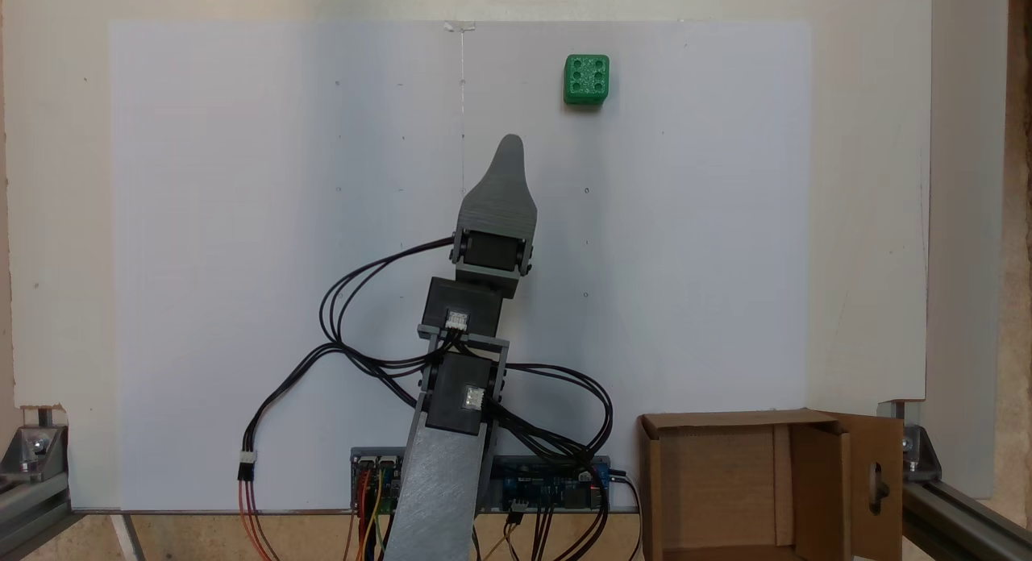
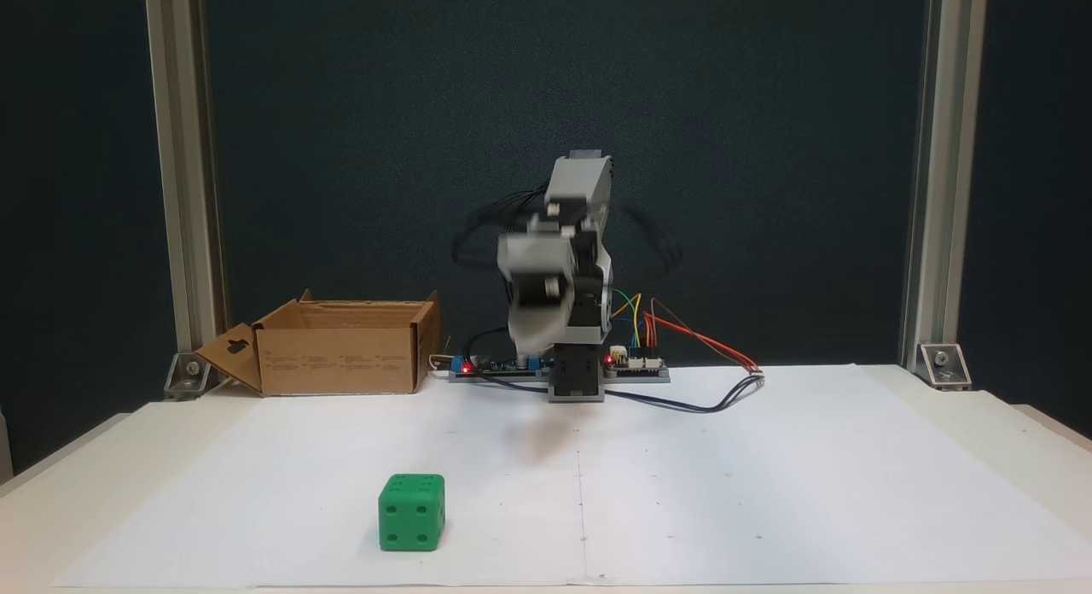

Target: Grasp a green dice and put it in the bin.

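My pincer (image 1: 509, 146) hung above the white paper sheet (image 1: 242, 222) on the worktop (image 1: 871, 222), pointing away from my base. In a fixed view from above only one grey tapered jaw showed, the other lying beneath it; in a fixed view from the front my pincer (image 2: 527, 355) was a blur pointing out towards the camera, nearly level. So I could not tell whether my jaws stood spread or pressed together. Nothing showed between them.

The green dice (image 1: 586, 80) sat on the paper, beyond my pincer's tip and off to its right in the view from above, well apart from it and untouched. Its top face showed six pips. From the front, the green dice (image 2: 412, 512) lay nearer the camera than my pincer and to its left, with a four-pip face turned to the camera.

The bin (image 1: 726, 480), a brown cardboard box, stood far behind my pincer, beside my base, at the lower right in the view from above. Its flaps stood open, and the side flap with the oval cut-out (image 1: 877, 484) leaned outward. What I could see of its inside was bare cardboard. From the front, the bin (image 2: 341, 359) sat to the left of my pincer and further back, its inside hidden by the near wall.

A controller board (image 1: 556, 484) with black cables (image 1: 355, 287) lay at my base.
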